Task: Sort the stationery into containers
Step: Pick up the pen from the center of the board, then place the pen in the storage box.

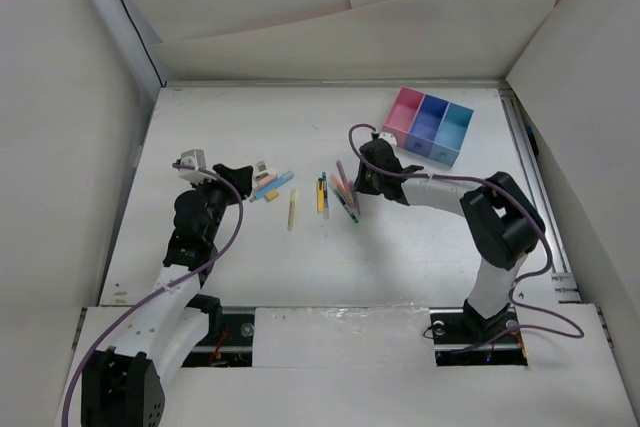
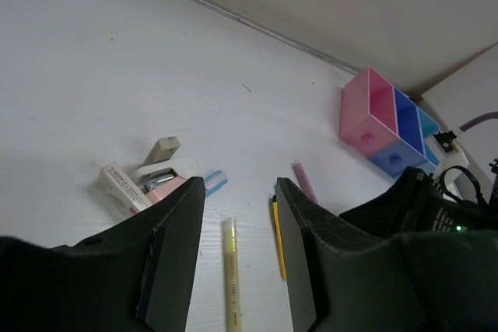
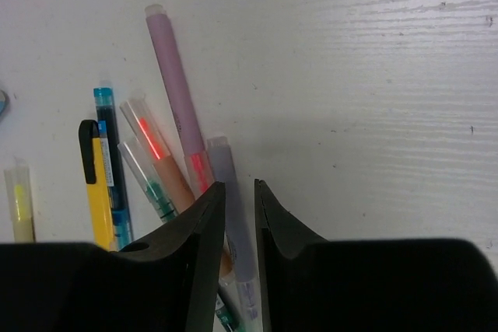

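The right end effector point(image 3: 239, 186) is down in the cluster of pens point(image 1: 343, 195) at mid-desk point(image 1: 400, 247). Its jaws are drawn nearly together, with a lilac pen point(image 3: 223, 165) lying in the slot between them. From the right wrist view the pen fills most of that slot. Whether the pads actually bear on it I cannot tell, since the contact is hidden behind the fingers.

The pen's long axis runs along the slot, away from the wrist camera, so the jaws close across its width. An orange marker point(image 3: 159, 153) and a green one point(image 3: 148, 184) lie just beside the left finger and could be dragged along.

The tray point(image 1: 428, 125) sits behind and to the right of this end effector, near it and well apart from the left arm. The right arm is therefore the one to carry. The move ahead, though, I judge, is just a short shift of pens on the desk within the cluster, then a release.

The left end effector point(image 2: 233, 254) is open and holds nothing. A yellow highlighter point(image 2: 231, 270) lies on the desk ahead of it, in line with its gap.
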You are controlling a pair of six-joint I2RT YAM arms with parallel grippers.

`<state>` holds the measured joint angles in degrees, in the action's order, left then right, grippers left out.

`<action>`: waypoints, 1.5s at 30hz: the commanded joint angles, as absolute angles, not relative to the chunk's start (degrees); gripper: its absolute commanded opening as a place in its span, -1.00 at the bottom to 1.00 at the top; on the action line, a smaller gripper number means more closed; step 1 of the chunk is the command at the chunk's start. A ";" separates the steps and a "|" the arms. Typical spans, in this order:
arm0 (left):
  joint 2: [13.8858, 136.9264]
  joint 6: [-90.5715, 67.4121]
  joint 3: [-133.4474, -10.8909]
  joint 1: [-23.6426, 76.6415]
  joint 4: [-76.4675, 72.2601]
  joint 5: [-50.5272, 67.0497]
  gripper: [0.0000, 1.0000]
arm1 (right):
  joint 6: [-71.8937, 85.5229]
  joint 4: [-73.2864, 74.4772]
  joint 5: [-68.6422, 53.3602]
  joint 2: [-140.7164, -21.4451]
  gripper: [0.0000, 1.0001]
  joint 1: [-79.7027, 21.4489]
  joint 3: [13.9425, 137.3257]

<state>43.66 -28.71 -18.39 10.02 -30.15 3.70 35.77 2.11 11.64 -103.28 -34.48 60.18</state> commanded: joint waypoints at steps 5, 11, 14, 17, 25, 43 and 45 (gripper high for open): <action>42.10 -28.65 -18.54 10.11 -33.84 5.98 -0.12 | 34.54 1.58 10.90 -106.08 -0.48 -35.16 64.78; 43.15 -28.65 -18.54 10.11 -33.84 7.03 -0.09 | 34.54 2.63 12.13 -107.84 -0.46 -35.68 66.00; 43.77 -28.65 -18.54 10.11 -33.84 7.56 -0.03 | 34.54 3.87 13.71 -108.98 -0.46 -35.68 67.49; 44.30 -28.65 -18.54 10.11 -33.84 7.56 0.03 | 34.54 5.19 15.64 -110.12 -0.46 -36.21 68.03; 43.24 -28.65 -19.07 10.11 -33.31 8.17 0.16 | 35.16 5.71 17.49 -109.70 -0.85 -36.21 67.86; 42.71 -33.21 -19.08 10.11 -33.83 15.90 0.45 | 34.28 16.78 15.91 -104.12 -0.99 -19.70 93.03; 42.71 -33.83 -19.07 10.11 -33.84 17.22 0.45 | 34.89 18.19 15.30 -107.04 -1.00 -16.54 96.92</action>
